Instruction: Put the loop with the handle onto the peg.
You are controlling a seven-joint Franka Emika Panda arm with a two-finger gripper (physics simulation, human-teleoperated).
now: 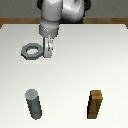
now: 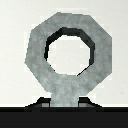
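Toward the far side of the white tabletop (image 1: 70, 70) in the exterior view, the flat grey-green metal loop with its round hole and short stubby handle (image 1: 31, 50) lies flat on the surface, on the exterior view's left. Its handle points toward the exterior view's right, where the tool (image 1: 48, 52) of the white robot arm (image 1: 60, 12) stands at the handle end. The tool reaches down to the tabletop level, and its light grey fingers (image 1: 49, 47) sit right at the tab. From this view I cannot tell whether they press on the tab or merely flank it. Well apart from the loop, near the front edge, the upright dark grey round cylinder peg (image 1: 34, 103) stands on the exterior view's left, roughly in line with the loop. A brown wooden square-sided block (image 1: 96, 104) stands upright on the exterior view's right, level with the peg and well apart from it.

Seen from the wrist view, the loop (image 2: 70, 55) fills most of the picture, its faceted outer rim and round hole clear against the pale tabletop (image 2: 15, 30). The handle runs from the ring toward the tool, whose dark fingertips (image 2: 42, 103) show on either side of the tab's end, close against it. The tool looks narrowed around the handle, yet firm contact cannot be confirmed.
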